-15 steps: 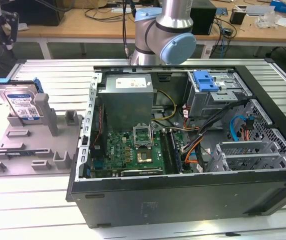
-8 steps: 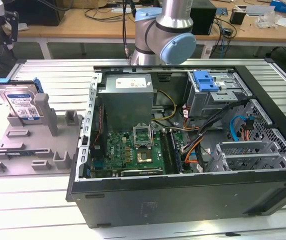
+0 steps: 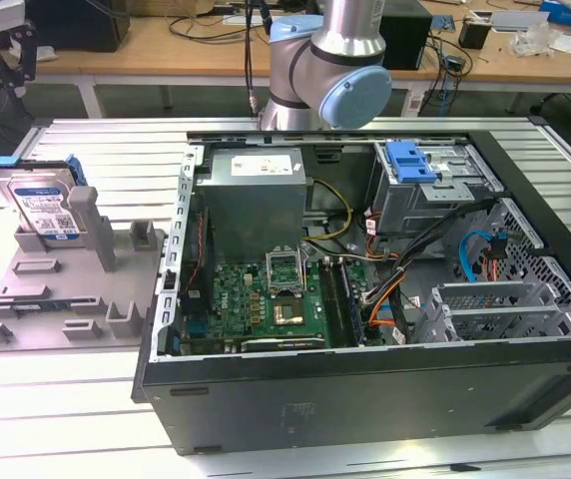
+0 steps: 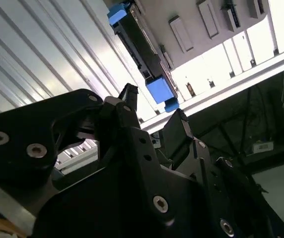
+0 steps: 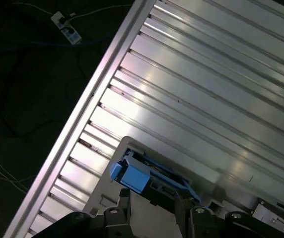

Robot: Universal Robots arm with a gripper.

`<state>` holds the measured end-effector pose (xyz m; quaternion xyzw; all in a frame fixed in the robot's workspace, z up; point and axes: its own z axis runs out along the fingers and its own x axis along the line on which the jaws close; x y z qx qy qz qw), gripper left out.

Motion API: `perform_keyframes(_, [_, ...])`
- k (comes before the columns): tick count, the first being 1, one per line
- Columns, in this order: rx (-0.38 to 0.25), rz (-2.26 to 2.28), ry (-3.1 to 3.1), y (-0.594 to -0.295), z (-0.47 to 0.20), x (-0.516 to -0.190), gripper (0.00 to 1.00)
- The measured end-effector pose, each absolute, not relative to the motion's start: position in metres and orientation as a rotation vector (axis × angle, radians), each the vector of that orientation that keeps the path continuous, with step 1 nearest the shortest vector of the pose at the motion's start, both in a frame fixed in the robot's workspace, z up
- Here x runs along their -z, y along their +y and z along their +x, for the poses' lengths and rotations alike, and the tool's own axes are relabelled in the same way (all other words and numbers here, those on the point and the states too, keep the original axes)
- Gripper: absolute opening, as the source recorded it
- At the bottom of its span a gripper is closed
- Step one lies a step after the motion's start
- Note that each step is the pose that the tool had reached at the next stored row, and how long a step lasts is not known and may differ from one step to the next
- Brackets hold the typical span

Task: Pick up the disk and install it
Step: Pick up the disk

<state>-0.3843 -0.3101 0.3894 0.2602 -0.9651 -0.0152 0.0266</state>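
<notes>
The disk (image 3: pixel 42 206), silver-grey with a white-and-blue label and a blue frame, stands on edge in a slot of the grey holder (image 3: pixel 66 299) at the exterior view's left. My gripper (image 3: pixel 4 58) hangs above it at the upper left corner. In both wrist views the disk (image 4: pixel 141 47) (image 5: pixel 144 177) is seen edge-on beyond the fingertips. The gripper (image 4: pixel 154 111) is open, apart from the disk, with nothing between its black fingers (image 4: pixel 128 99).
An open computer case (image 3: pixel 365 399) lies on the ribbed metal table (image 3: pixel 96 150), with its motherboard (image 3: pixel 276 294) exposed. At the case's far right a drive cage (image 3: pixel 435 195) carries a bright blue bracket (image 3: pixel 410 160). The table's edge (image 5: pixel 102 74) runs close to the holder.
</notes>
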Motion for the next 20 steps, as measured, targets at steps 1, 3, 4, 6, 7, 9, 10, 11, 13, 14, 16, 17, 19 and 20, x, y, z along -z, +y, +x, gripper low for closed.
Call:
perform_keyframes(1, [0.046, 0.842, -2.971, -0.3101, -0.3843, -0.3894, 0.48])
perform_keyframes(3, [0.045, 0.888, -2.957, -0.3101, -0.3843, -0.3895, 0.48])
perform_keyframes(4, [0.044, 0.904, -2.952, -0.3101, -0.3843, -0.3894, 0.48])
perform_keyframes(6, [0.043, 0.943, -2.939, -0.3101, -0.3843, -0.3895, 0.48])
perform_keyframes(7, [0.042, 0.985, -2.925, -0.3101, -0.3843, -0.3894, 0.48])
perform_keyframes(9, [0.040, 1.051, -2.901, -0.3101, -0.3843, -0.3894, 0.48])
perform_keyframes(10, [0.039, 1.081, -2.890, -0.3101, -0.3843, -0.3895, 0.48])
perform_keyframes(11, [0.038, 1.106, -2.880, -0.3101, -0.3843, -0.3894, 0.48])
perform_keyframes(13, [0.036, 1.165, -2.856, -0.3101, -0.3843, -0.3894, 0.48])
perform_keyframes(14, [0.035, 1.204, -2.840, -0.3101, -0.3843, -0.3894, 0.48])
perform_keyframes(16, [0.033, 1.282, -2.805, -0.3101, -0.3843, -0.3894, 0.48])
perform_keyframes(17, [0.031, 1.328, -2.783, -0.3101, -0.3843, -0.3895, 0.48])
perform_keyframes(19, [0.029, 1.386, -2.754, -0.3101, -0.3843, -0.3894, 0.48])
perform_keyframes(20, [0.028, 1.412, -2.741, -0.3101, -0.3843, -0.3894, 0.48])
